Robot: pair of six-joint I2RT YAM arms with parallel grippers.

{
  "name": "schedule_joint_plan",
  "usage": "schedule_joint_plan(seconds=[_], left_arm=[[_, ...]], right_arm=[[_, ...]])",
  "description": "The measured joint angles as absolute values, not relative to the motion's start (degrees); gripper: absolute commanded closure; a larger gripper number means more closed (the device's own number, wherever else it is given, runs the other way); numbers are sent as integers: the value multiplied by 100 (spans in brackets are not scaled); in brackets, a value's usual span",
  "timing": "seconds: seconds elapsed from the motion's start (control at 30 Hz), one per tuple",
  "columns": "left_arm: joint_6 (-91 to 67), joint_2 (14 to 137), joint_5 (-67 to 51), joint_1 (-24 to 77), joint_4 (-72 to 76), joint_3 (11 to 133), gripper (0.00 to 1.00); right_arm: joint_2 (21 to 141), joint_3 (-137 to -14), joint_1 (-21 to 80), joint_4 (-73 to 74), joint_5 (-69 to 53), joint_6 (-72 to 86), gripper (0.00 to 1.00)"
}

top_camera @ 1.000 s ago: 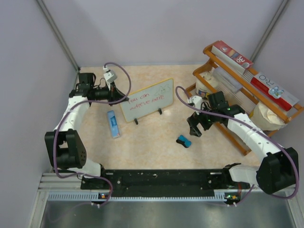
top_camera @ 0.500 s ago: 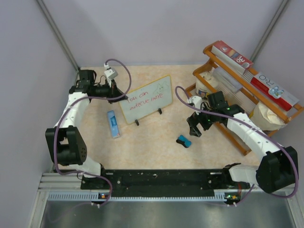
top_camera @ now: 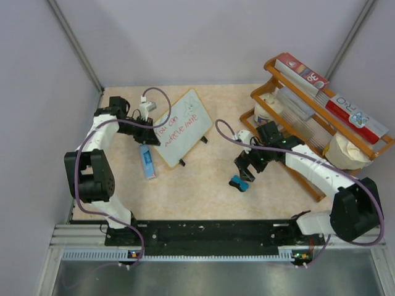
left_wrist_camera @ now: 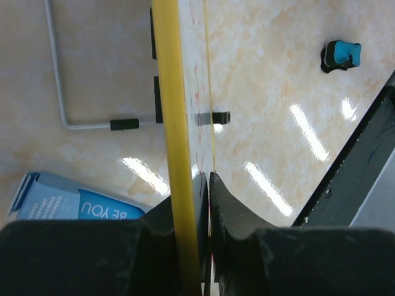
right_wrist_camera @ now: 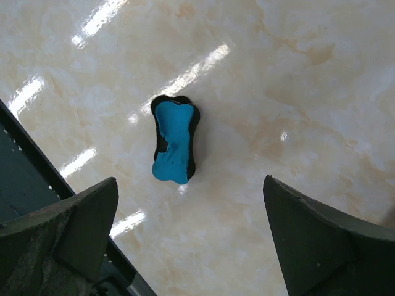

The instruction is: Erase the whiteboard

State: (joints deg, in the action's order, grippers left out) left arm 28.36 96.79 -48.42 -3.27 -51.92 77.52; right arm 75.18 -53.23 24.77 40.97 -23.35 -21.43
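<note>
Whiteboard (top_camera: 182, 127) stands on 2 black feet at the far-left middle of the table (top_camera: 197, 197), angled, with red writing on it. Left gripper (top_camera: 152, 138) is clenched on its yellow-framed left edge. Blue box (top_camera: 147, 161) lies just beside. Right gripper (top_camera: 245, 166) is spread wide, hovering over the blue eraser (top_camera: 238, 182), fingers clear of it.

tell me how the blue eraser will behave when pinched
The eraser is small and lies flat, so it is probably light and unlikely to roll. Its waisted outline should give the open right gripper a sure pinch. On the glossy table it may slide if nudged.
</note>
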Motion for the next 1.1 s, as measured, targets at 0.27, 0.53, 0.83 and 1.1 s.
schedule_joint_plan(seconds=[0.27, 0.53, 0.83, 1.1], left_arm=[[3006, 9727, -4641, -392, -5708, 7771, 77], [3063, 9727, -4622, -399, -5682, 7769, 66], [3592, 9837, -4759, -397, -6045, 8134, 88], [4598, 10291, -4882, -388, -6978, 8827, 100]], right_arm=[[7950, -5216, 3076, 3776, -1933, -2016, 6], [8066, -5216, 3114, 3712, -1802, -1931, 7], [8125, -5216, 3114, 3640, -1763, -1929, 7], [8130, -5214, 3116, 3638, -1758, -1929, 7]])
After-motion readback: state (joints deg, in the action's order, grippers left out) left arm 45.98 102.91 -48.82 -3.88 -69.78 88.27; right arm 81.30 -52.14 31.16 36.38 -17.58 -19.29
